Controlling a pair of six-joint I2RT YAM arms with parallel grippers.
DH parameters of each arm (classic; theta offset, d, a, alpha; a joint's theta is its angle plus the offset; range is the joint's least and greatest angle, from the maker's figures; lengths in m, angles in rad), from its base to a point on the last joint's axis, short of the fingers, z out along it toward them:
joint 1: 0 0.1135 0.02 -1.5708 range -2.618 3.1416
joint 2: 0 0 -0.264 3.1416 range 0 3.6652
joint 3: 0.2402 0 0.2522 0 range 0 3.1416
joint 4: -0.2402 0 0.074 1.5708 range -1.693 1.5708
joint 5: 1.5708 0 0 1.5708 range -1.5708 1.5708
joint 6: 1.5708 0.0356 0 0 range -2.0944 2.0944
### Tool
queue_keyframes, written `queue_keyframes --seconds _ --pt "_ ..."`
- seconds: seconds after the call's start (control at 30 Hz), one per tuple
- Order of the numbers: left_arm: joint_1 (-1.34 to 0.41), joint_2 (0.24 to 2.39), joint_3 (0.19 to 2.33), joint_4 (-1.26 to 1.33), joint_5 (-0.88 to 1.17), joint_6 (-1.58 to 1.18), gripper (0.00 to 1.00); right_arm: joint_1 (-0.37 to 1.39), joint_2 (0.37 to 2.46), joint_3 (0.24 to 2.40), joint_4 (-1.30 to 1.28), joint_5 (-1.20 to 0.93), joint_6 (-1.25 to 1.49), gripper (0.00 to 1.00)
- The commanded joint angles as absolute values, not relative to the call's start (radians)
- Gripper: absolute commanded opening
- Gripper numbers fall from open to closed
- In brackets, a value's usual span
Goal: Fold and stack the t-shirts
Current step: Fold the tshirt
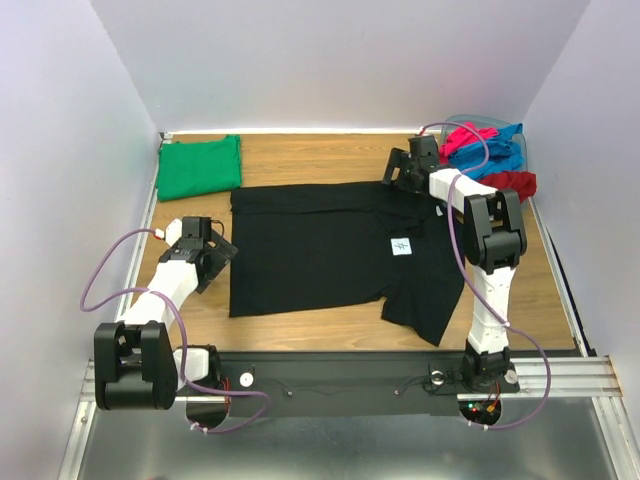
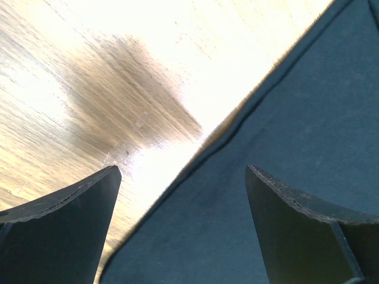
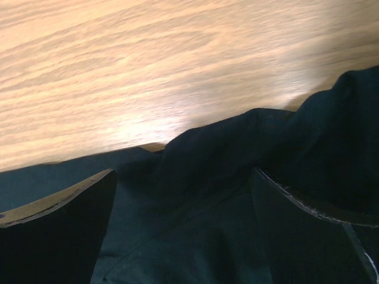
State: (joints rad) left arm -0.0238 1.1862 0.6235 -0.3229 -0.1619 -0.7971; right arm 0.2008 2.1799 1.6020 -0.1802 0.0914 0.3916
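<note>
A black t-shirt [image 1: 320, 250] with a small white label [image 1: 401, 246] lies spread flat on the wooden table [image 1: 300, 160]. A folded green t-shirt [image 1: 199, 166] lies at the far left. Red and blue t-shirts [image 1: 490, 150] are heaped at the far right. My left gripper [image 1: 222, 255] is open at the black shirt's left edge; in the left wrist view the hem [image 2: 284, 148] runs between its fingers [image 2: 65, 231]. My right gripper [image 1: 395, 172] is open over the shirt's far right corner, with bunched black cloth [image 3: 237, 177] between its fingers [image 3: 59, 231].
A grey-blue plastic tub [image 1: 470, 125] stands at the far right corner under the red and blue shirts. White walls close in the table on three sides. A black rail [image 1: 340, 375] with the arm bases runs along the near edge.
</note>
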Motion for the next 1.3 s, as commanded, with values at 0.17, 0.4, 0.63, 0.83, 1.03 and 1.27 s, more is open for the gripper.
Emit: queue_keyframes --seconds 0.17,0.4,0.63,0.83,1.03,1.27 --pt "-0.021 1.169 0.597 -0.324 -0.109 -0.796 0.98 0.186 2.169 1.643 -0.209 -0.037 0.39 1.0" --pt "-0.064 1.074 0.482 -0.357 -0.034 -0.868 0.98 0.202 2.059 1.643 -0.21 -0.09 0.362 1.0" --pt "-0.228 1.057 0.485 -0.501 -0.11 -0.997 0.98 0.201 1.977 1.603 -0.213 -0.071 0.361 1.0" --pt "-0.308 1.037 0.488 -0.534 -0.092 -1.058 0.99 0.202 1.934 1.569 -0.218 -0.069 0.359 1.0" --pt "-0.318 1.063 0.502 -0.546 -0.109 -1.065 0.99 0.202 1.856 1.496 -0.219 -0.071 0.37 1.0" --pt "-0.318 1.023 0.511 -0.555 -0.135 -1.049 0.8 0.204 1.654 1.33 -0.232 -0.006 0.416 1.0"
